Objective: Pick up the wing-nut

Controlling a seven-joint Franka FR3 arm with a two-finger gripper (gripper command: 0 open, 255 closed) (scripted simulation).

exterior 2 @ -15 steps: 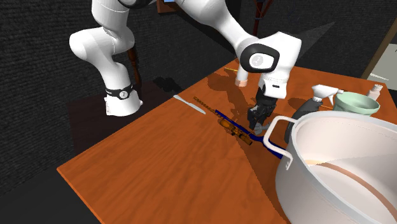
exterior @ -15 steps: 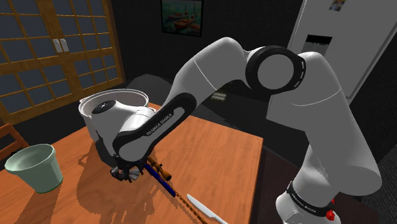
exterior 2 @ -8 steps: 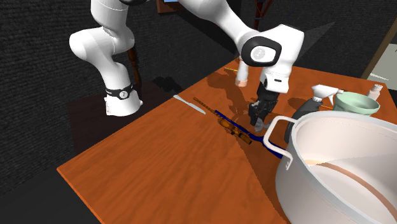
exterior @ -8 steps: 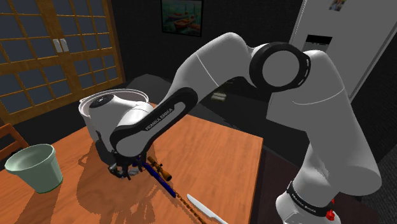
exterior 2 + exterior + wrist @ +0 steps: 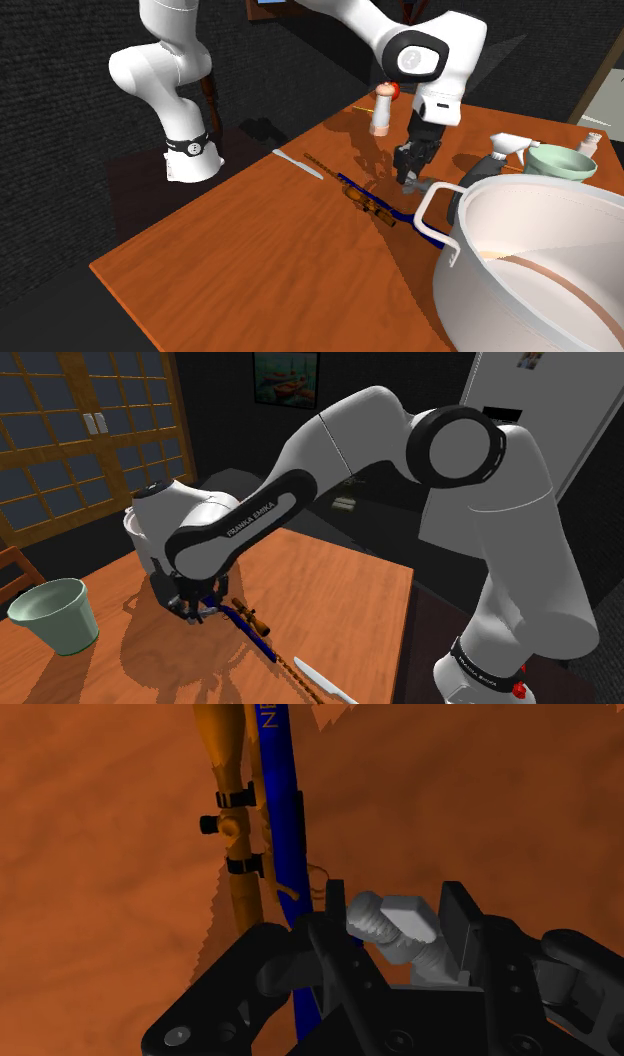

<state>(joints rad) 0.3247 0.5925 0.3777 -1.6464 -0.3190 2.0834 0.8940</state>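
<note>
The gripper (image 5: 393,936) is black and blocky, and its two fingers (image 5: 458,929) pinch the wing-nut (image 5: 405,916) between them. The wing-nut is grey, with a round part that has ridges like a screw and a flat, pale wing on top. In the shoulder view the gripper (image 5: 192,610) hangs low over the table (image 5: 350,597) in the lower left part of the picture. In the second exterior view it (image 5: 408,180) is right of the middle, about halfway down.

The table is orange-brown with a wavy wood look. Just beside the gripper lies a long, thin blue stick (image 5: 283,824) with a brown tube (image 5: 228,804) strapped to it by two black bands. The blue stick has tan-yellow letters at its end that look like "NE"; the rest is cut off. The white arm (image 5: 330,462) is smooth and round, and its dark band reads "FRANKA EMIKA".

A big, round, pale pot (image 5: 540,270) with a loop handle fills the lower right of the second exterior view. A light green cup (image 5: 55,614) stands at the lower left of the shoulder view. A white knife (image 5: 322,684) lies at the bottom edge there.
</note>
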